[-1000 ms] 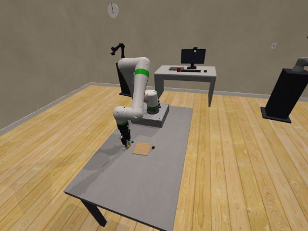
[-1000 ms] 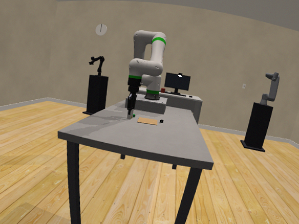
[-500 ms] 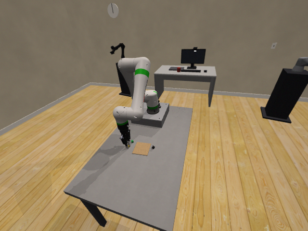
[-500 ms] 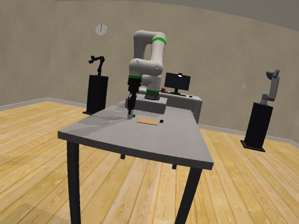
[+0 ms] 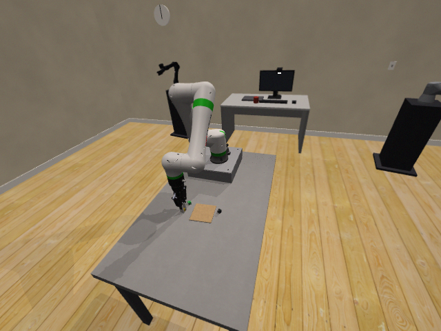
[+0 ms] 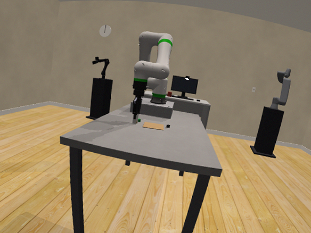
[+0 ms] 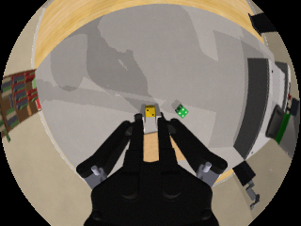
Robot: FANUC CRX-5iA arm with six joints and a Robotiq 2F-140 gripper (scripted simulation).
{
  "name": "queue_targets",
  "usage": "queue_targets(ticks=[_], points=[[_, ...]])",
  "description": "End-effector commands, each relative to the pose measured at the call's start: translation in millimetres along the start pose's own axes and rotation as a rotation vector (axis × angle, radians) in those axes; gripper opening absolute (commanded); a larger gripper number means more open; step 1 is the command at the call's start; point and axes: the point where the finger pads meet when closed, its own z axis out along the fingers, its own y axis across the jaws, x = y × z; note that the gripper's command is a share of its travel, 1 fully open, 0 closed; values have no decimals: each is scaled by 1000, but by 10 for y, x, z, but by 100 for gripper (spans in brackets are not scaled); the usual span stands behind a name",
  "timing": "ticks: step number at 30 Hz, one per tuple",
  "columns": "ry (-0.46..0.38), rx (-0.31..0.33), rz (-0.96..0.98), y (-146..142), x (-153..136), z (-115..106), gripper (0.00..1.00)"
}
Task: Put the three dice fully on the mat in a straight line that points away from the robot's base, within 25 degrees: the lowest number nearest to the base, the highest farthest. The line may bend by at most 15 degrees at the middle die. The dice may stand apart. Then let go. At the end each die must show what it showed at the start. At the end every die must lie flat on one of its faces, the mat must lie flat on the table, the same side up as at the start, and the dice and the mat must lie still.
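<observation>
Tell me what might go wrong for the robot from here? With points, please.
The yellow die [image 5: 184, 209] [image 7: 150, 111] sits between the fingertips of the gripper [image 5: 182, 207] [image 6: 135, 120] [image 7: 150, 109]; it could slip or turn, changing its number. The green die [image 5: 189, 202] [image 6: 139, 120] [image 7: 182, 111] lies close by, so a sideways move might knock it. The mat [image 5: 202, 212] [image 6: 153, 125] [image 7: 150, 147] looks thin and might shift if brushed.
</observation>
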Motion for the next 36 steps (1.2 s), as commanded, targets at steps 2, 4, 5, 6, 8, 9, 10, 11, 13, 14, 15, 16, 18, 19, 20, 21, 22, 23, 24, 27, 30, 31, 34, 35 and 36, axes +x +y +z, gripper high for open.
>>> queue_targets(ticks=[2,4,5,6,8,9,10,11,13,14,15,16,18,19,20,21,22,23,24,27,30,31,34,35,36], points=[[0,0,0,-1,0,-1,9],[0,0,0,-1,0,-1,9],[0,0,0,-1,0,-1,9],[0,0,0,-1,0,-1,9],[0,0,0,-1,0,-1,9],[0,0,0,-1,0,-1,9],[0,0,0,-1,0,-1,9],[0,0,0,-1,0,-1,9],[0,0,0,-1,0,-1,9],[0,0,0,-1,0,-1,9],[0,0,0,-1,0,-1,9],[0,0,0,-1,0,-1,9],[0,0,0,-1,0,-1,9],[0,0,0,-1,0,-6,9],[0,0,0,-1,0,-16,9],[0,0,0,-1,0,-16,9],[0,0,0,-1,0,-16,9],[0,0,0,-1,0,-34,9],[0,0,0,-1,0,-61,9],[0,0,0,-1,0,-202,9],[0,0,0,-1,0,-417,9],[0,0,0,-1,0,-496,9],[0,0,0,-1,0,-723,9],[0,0,0,-1,0,-789,9],[0,0,0,-1,0,-847,9]])
